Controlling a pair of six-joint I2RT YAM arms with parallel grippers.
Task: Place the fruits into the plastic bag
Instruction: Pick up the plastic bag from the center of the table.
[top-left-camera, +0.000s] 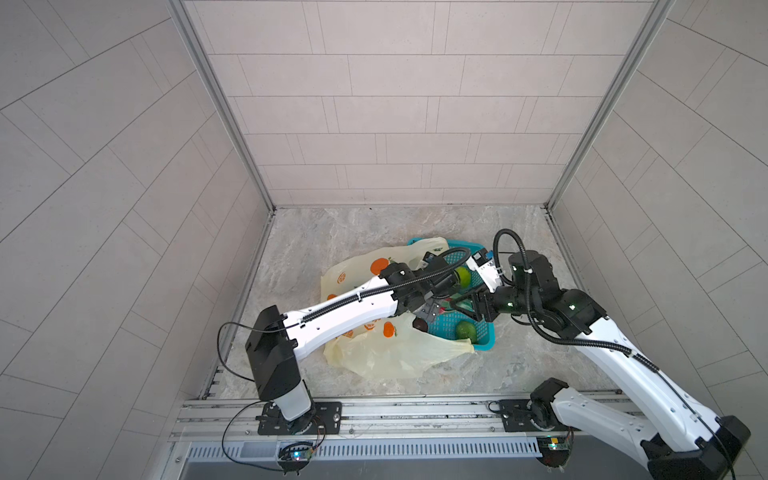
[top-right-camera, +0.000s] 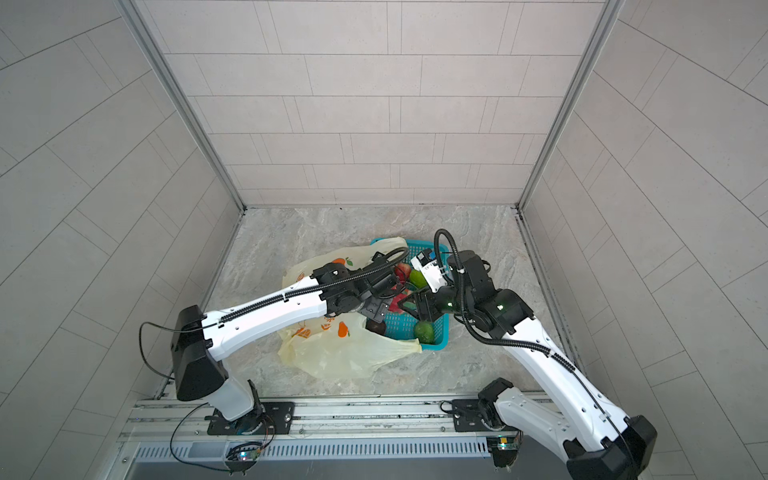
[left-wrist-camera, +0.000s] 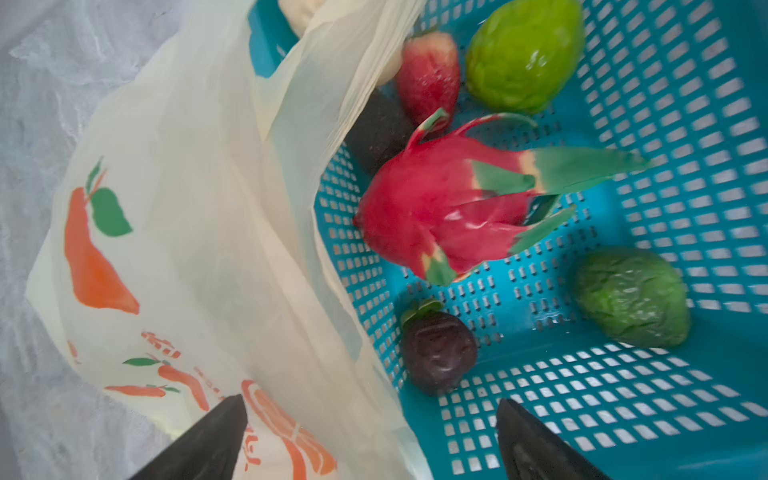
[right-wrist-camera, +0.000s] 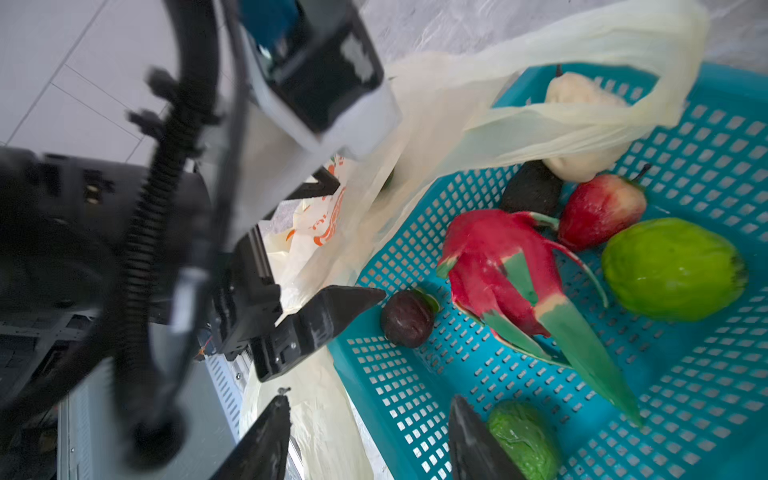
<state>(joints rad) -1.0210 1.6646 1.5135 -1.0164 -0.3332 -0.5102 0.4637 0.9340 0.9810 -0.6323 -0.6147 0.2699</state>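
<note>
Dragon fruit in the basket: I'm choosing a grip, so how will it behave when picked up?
The dragon fruit looks glossy, so it may slip. Its thin green scales probably bend under a grip. Oval, lying on the basket floor, it might roll when nudged.

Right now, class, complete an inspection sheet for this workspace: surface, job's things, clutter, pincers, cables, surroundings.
Surface: grey marbled tabletop.
Job's things: plastic bag lies crumpled beside the teal basket, a handle draped over its rim; dragon fruit, red fruit, bright green fruit, dark green fruit, dark purple fruit, black avocado-like fruit and pale pear all sit in the basket.
Clutter: nothing seen.
Pincers: left pincer open, empty, above the basket's bag-side edge; right pincer open, empty, above the basket.
Cables: black corrugated conduit along both arms; thin black wire looping by the left base.
Surroundings: tiled walls on three sides; metal rail in front.
</note>
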